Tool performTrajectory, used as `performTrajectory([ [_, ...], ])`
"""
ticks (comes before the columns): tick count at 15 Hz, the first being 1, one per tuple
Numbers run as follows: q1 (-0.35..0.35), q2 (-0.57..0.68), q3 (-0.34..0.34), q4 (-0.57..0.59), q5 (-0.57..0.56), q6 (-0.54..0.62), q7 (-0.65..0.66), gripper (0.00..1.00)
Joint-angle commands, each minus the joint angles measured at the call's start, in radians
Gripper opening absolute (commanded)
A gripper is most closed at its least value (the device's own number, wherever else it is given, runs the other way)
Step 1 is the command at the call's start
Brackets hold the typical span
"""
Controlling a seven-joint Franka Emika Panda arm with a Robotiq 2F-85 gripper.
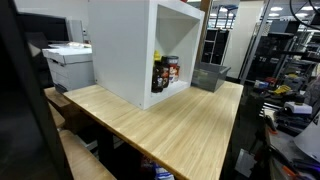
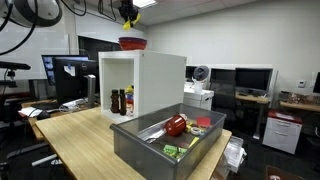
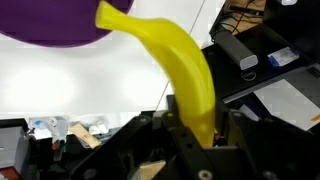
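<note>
Fingers (image 3: 172,128) narrow, clamped on one end of a banana (image 3: 180,60). Banana curving away from the grip toward a purple bowl (image 3: 50,20), tip at the bowl's rim in the wrist view; touching or just short of it, cannot tell. Beneath the fingers, under banana and bowl alike, the white top of a cabinet (image 3: 80,80). In an exterior view, fingers (image 2: 128,14) high up, directly above the bowl (image 2: 132,43), itself resting on the cabinet (image 2: 160,85). Further below, inside the cabinet's open front, a few dark bottles (image 2: 122,101), walled off from the fingers by the cabinet's top. Well below and off to one side, on the table (image 2: 75,140), a grey bin (image 2: 135,150) with a red thing (image 2: 176,125) and a green packet (image 2: 172,152) inside. Beside the cabinet in an exterior view, a printer (image 1: 68,62); fingers out of frame there.
</note>
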Motion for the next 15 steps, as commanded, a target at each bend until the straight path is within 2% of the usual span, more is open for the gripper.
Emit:
performTrajectory([
  [1, -0.031, -0.014, 0.017, -0.023, 0.039, -0.03, 0.037, 0.12],
  [15, -0.114, 0.002, 0.029, -0.027, 0.109, -0.049, 0.11, 0.12],
])
